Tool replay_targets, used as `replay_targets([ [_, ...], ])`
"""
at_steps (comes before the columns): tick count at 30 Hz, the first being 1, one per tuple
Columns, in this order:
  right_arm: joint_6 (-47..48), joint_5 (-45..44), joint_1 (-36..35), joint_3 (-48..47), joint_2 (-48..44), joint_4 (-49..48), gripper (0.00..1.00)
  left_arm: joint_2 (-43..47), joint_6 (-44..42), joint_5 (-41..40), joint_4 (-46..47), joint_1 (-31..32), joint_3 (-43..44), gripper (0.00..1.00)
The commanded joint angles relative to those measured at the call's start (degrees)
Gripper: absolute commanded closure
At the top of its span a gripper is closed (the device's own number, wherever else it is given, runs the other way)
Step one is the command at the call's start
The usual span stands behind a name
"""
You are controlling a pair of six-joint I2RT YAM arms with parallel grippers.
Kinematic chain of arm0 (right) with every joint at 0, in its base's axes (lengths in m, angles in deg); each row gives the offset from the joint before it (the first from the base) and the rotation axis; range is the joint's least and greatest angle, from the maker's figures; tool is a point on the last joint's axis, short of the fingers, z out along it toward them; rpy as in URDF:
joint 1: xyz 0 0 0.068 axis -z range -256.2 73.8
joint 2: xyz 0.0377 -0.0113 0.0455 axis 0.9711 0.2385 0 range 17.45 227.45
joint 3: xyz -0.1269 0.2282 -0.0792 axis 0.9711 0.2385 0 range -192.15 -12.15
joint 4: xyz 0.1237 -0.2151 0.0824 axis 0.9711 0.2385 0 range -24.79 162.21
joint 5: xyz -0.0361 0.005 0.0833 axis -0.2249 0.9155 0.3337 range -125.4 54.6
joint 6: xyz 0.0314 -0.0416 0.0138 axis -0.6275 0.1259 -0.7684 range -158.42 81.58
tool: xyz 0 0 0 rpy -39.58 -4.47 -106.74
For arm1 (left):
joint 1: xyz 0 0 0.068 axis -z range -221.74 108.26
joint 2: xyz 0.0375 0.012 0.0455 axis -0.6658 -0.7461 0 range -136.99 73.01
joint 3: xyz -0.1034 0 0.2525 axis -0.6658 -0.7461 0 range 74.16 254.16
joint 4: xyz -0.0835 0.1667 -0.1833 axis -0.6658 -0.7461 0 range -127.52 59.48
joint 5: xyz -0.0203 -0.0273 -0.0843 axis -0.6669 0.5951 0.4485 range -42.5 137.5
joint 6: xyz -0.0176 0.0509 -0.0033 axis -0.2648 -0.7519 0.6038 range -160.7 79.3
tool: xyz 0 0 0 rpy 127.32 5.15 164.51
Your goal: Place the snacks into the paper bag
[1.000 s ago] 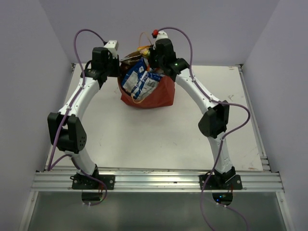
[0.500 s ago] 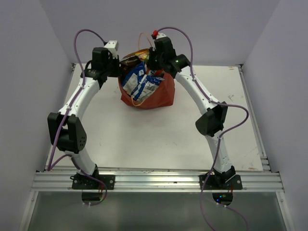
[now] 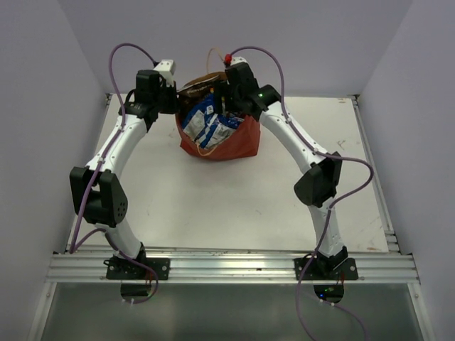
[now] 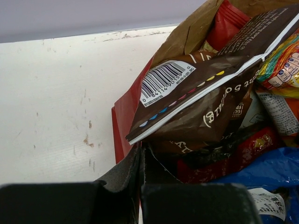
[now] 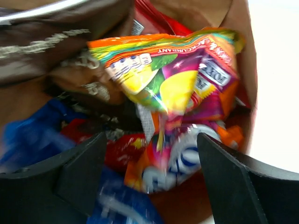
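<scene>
Top external view: paper bag (image 3: 229,145) stands at the far middle of the surface (image 3: 213,206), packets heaped inside. State: left pincer (image 4: 140,186) closed together on the bag's red wall; right pincer (image 5: 149,154) spread apart above the small candy bag (image 5: 177,79). Risk: brown chip bag (image 4: 196,98) overhangs the rim, so a tug or release by the left could spill it; an overfull bag may slump
</scene>
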Motion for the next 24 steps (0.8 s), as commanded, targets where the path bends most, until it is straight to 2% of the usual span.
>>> replay_targets([
  [1,4.5,-2.6,0.0,3.1,-13.0,-8.3,0.17,3.4,0.5,1.3,3.3,-0.2,-0.5,1.0],
  [6,5.6,-6.0,0.1,2.1,-17.9,-8.5,0.14,3.4,0.6,2.0,3.7,-0.2,-0.8,1.0],
  [12,5.2,-10.7,0.1,3.6,-16.6,-4.4,0.15,3.4,1.0,3.4,4.5,-0.2,-1.3,1.0],
  [24,1.1,-13.8,0.2,5.8,-10.5,0.1,0.28,3.8,1.1,3.4,4.9,-0.1,-1.9,1.0],
])
